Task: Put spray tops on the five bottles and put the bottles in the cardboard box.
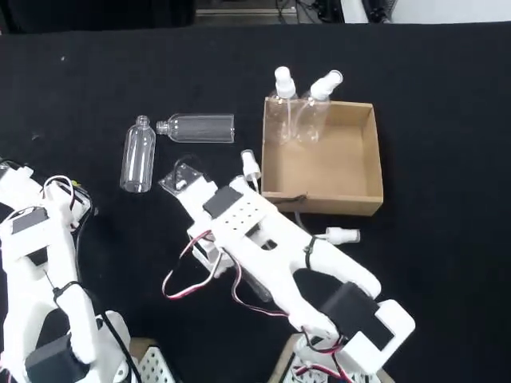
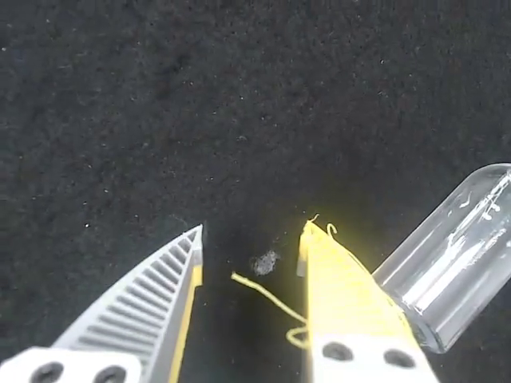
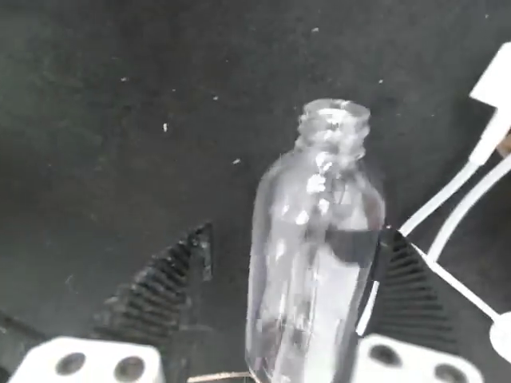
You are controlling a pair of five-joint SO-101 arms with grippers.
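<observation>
Two clear bottles with white spray tops (image 1: 299, 100) stand leaning in the cardboard box (image 1: 351, 195). Two capless bottles lie on the black table: one (image 1: 138, 155) lengthwise, one (image 1: 197, 128) crosswise. A third capless bottle (image 3: 319, 207) lies between the fingers of my right gripper (image 3: 297, 235), which is open; the bottle rests against one finger and is apart from the other. In the high view that gripper (image 1: 185, 177) is left of the box. A loose spray top (image 1: 251, 167) lies by the box's near left corner, another (image 1: 343, 234) in front of it. My left gripper (image 2: 252, 231) is open over bare table.
The rounded base of a clear bottle (image 2: 459, 255) lies just beside one left finger. The left arm (image 1: 36, 231) stands at the table's left edge. Red and white cables (image 1: 188, 271) hang under the right arm. Free black table lies right of the box.
</observation>
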